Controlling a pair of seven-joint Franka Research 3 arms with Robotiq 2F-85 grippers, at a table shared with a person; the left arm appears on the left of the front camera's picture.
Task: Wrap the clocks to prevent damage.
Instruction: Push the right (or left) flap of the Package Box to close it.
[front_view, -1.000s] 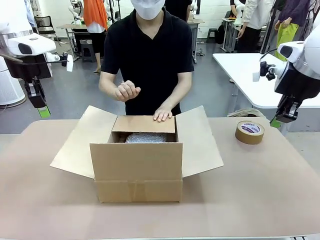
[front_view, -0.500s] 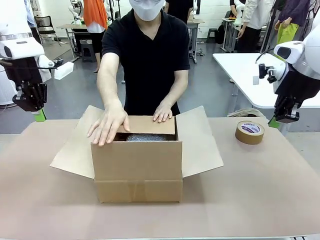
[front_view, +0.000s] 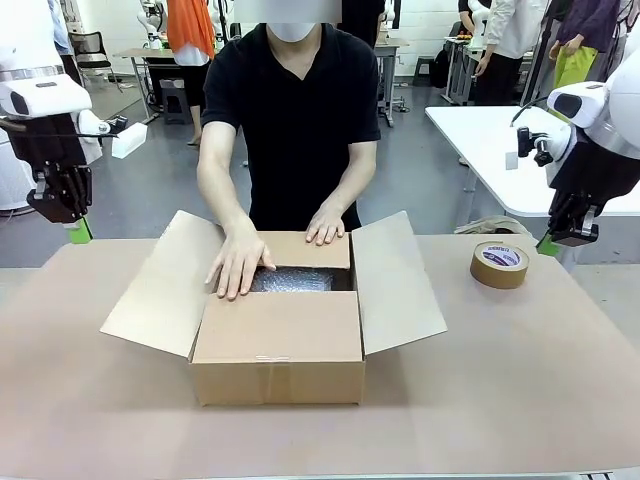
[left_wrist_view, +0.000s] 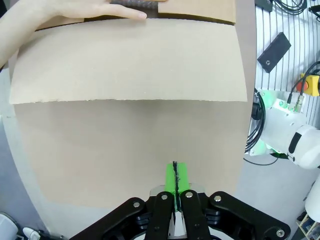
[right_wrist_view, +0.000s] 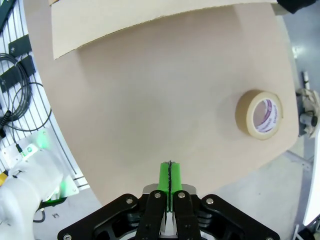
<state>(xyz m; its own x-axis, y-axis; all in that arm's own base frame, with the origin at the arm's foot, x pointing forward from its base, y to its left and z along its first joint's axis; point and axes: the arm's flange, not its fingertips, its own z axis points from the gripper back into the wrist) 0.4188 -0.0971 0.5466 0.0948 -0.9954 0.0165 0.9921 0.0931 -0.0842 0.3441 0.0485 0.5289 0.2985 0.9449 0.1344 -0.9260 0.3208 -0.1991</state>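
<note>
Right end effector (right_wrist_view: 170, 167) closed; tape (right_wrist_view: 246, 113) unreadable

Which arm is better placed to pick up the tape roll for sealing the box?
Right, most likely. The right gripper hangs shut near the table's right edge, close to the tape roll. The left gripper hangs at the far left, with the open cardboard box between it and the roll.

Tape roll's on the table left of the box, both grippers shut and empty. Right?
No: the tape roll sits to the right of the box, as the front view shows. The left gripper and right gripper are both shut and empty, as stated.
</note>
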